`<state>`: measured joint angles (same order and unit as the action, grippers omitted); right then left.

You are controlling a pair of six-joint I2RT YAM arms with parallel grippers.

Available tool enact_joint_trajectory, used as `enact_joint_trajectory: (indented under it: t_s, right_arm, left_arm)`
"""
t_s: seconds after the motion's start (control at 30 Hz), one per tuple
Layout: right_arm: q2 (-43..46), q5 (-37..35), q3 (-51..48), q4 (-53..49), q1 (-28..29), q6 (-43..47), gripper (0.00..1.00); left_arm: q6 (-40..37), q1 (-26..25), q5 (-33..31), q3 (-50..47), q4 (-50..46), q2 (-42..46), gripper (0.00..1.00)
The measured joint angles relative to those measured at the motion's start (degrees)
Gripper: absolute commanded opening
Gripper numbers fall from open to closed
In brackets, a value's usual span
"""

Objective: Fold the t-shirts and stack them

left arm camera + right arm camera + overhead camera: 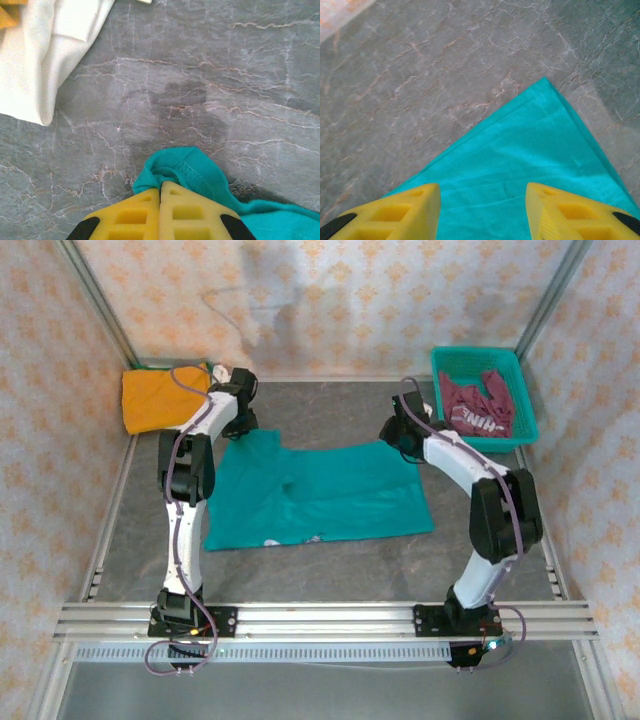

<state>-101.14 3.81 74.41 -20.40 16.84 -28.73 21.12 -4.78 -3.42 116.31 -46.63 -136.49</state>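
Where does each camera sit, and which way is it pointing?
Top external: above and behind the arms, looking down on the table, the teal t-shirt and both arms.
Left wrist: on the left arm, looking down past the shut left gripper pinching teal cloth; white t-shirt beyond.
Right wrist: on the right arm, looking down between the open right gripper fingers at a shirt corner.
Shared: all three show the teal t-shirt on the table.

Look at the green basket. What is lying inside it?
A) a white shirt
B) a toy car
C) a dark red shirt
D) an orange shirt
C: a maroon t-shirt with white lettering lies bunched in the teal basket. The orange t-shirt lies outside it, far over on the left.
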Motion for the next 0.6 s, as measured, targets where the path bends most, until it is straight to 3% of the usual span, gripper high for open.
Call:
enact_joint_trajectory:
  t_s: [0.37, 0.6]
  right_arm:
    - [-10.2, -0.4, 9.8, -7.4, -0.9, 1.8, 0.5]
    - [-20.8, -3.3, 25.4, -16.0, -3.6, 4.9, 0.56]
  left_arm:
    - [-1.8, -0.1, -0.3, -1.6, 2.1, 1.8, 0.0]
    - [-3.3, -1.1, -1.6, -5.7, 4.6, 5.8, 0.0]
